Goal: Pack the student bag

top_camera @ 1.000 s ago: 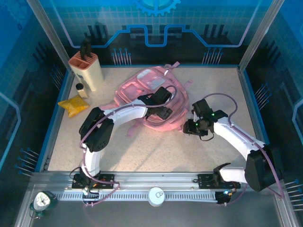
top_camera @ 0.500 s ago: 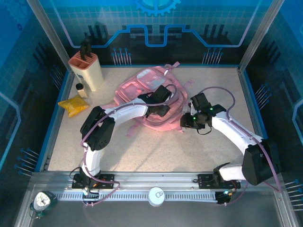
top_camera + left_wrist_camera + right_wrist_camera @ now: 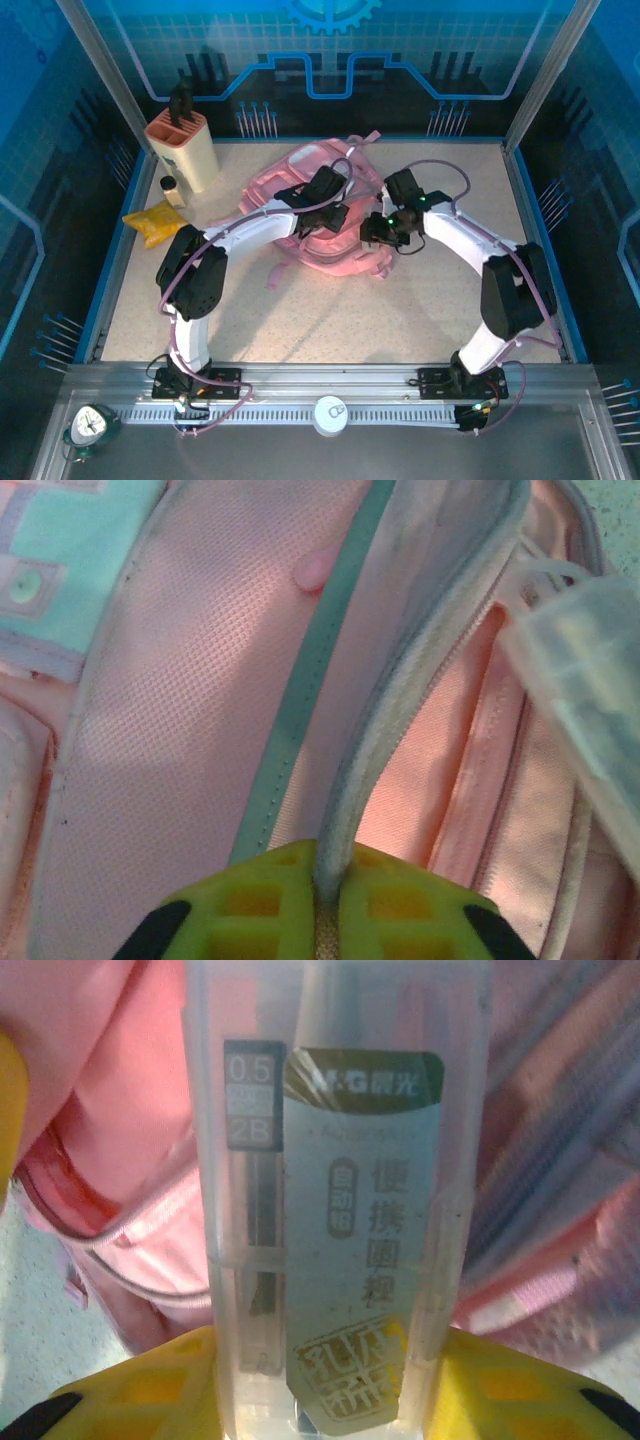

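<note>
A speckled beige counter (image 3: 300, 320) is seen from above, with two robot arms reaching in from its near edge. At the far left corner stands a beige holder block (image 3: 182, 145) with dark handles poking out of its top. A small dark-capped bottle (image 3: 171, 189) sits just in front of it, and a yellow packet (image 3: 154, 225) lies near that. The student bag (image 3: 325, 255), pink and rumpled, lies in the middle of the counter toward the far side, under both arms. The left gripper (image 3: 333, 210) is over the bag's middle. Close up, the left gripper (image 3: 328, 880) has its yellow-green tips pressed together, pinching a pale zipper edge (image 3: 400, 710) of the bag, with pink lining showing beside it. The right gripper (image 3: 372, 228) is at the bag's right side, close to the left one. Close up, the right gripper (image 3: 325, 1390) holds a clear plastic case (image 3: 340, 1160) between partly open yellow tips. Inside the case are a slim tube (image 3: 250, 1190) marked 0.5 2B and a printed label, with pink bag fabric behind.
</note>
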Tool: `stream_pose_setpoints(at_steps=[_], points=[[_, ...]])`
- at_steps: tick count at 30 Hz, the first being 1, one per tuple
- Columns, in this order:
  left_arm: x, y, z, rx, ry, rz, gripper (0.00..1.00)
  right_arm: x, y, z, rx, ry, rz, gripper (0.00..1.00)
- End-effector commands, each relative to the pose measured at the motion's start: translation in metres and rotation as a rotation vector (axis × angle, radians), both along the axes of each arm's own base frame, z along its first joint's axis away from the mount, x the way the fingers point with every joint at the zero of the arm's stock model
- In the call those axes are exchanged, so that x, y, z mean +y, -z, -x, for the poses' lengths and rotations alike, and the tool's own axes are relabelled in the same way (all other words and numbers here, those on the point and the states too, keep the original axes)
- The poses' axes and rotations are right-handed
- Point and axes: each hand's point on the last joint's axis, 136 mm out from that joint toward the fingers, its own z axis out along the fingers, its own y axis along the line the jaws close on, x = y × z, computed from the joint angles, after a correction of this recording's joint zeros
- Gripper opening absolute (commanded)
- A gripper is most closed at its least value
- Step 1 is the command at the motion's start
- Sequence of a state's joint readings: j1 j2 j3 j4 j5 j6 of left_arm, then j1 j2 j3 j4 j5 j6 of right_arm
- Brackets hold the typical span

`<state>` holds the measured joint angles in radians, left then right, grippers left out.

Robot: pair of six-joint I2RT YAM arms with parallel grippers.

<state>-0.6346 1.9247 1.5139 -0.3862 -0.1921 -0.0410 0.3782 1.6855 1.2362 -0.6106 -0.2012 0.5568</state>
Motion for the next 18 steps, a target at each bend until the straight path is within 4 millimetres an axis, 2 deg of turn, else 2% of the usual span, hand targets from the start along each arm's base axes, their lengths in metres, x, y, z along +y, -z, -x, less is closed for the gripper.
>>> stream_pose_setpoints(at_steps=[1,4,7,9,15,18], points=[[0.003,-0.049,-0.012,-0.067,-0.081,0.123,0.0,0.014,-0.01,-0.028,-0.013,0.049,-0.079,0.47],[-0.002,-0.072,-0.008,-0.074,-0.11,0.224,0.0,0.021,-0.01,-0.047,-0.004,0.105,-0.113,0.48],[-0.008,-0.083,-0.005,-0.061,-0.128,0.31,0.0,0.029,-0.009,-0.062,-0.005,0.134,-0.144,0.49],[-0.004,-0.087,-0.006,-0.055,-0.173,0.322,0.0,0.034,-0.009,-0.066,0.002,0.132,-0.162,0.56],[-0.001,-0.089,-0.005,-0.038,-0.189,0.345,0.0,0.041,-0.026,-0.061,-0.024,0.121,-0.312,0.75],[-0.003,-0.089,-0.003,-0.018,-0.194,0.359,0.0,0.038,-0.031,-0.054,-0.025,0.117,-0.372,0.74]])
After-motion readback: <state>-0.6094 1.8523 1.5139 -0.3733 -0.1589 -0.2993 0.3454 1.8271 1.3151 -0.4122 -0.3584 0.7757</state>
